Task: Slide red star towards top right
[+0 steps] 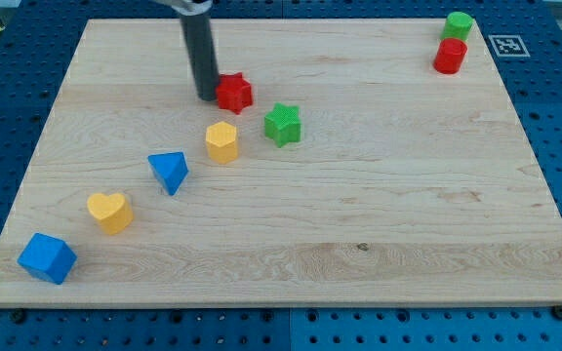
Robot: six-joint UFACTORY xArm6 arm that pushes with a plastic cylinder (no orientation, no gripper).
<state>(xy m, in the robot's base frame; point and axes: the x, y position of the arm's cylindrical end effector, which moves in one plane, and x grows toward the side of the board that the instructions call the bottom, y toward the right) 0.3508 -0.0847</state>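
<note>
A pale wooden board (pixel 379 224) lies on a blue perforated table (pixel 8 127), and the blocks on it run in a loose line from the near left toward the middle.

Nearest the view's bottom-left corner sits a blue cube (pixel 47 257), tilted a little on the wood. Up and to its right is a yellow heart (pixel 110 212), then a blue triangular block (pixel 170 172), then a yellow hexagonal block (pixel 221 142); each stands apart from its neighbours.

Farther up, the dark rod comes down from the view's top edge, and my tip (pixel 208 97) rests on the board just at the left side of the red star (pixel 233 93), touching it or very nearly so. The arm carries no pincer, so there is nothing spread or pressed together to report, only the rod's end against the star's left edge. The red star itself lies in the far half of the board, left of centre, well apart from the top right corner.

Just to the star's lower right is a green star (pixel 283 125), near but not touching it.

Far off in the top right corner stand a red cylinder (pixel 450 57) and, just behind it, a green cylinder (pixel 459 25), close together. A black-and-white marker tag (pixel 508 45) lies on the table beside that corner.
</note>
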